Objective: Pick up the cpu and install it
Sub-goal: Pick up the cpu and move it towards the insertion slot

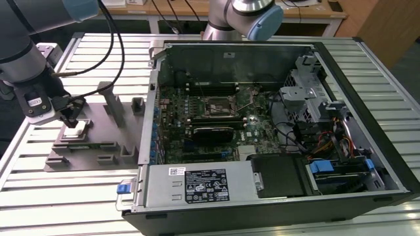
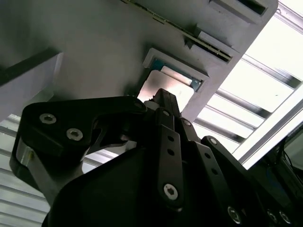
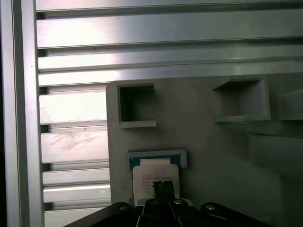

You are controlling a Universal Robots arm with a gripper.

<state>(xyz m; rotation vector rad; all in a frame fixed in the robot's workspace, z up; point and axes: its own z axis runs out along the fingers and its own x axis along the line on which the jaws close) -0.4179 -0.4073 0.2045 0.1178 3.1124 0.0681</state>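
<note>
The cpu [image 1: 75, 131], a small flat square chip with a silvery-grey metal top, lies recessed in the grey plastic plate [image 1: 105, 135] at the exterior view's middle left, directly beneath the black gripper [image 1: 70, 120], jaws seemingly closed and empty.

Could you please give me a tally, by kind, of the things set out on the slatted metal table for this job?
cpu: 1
grey plate with upright blocks: 1
open computer case: 1
Total: 3
</note>
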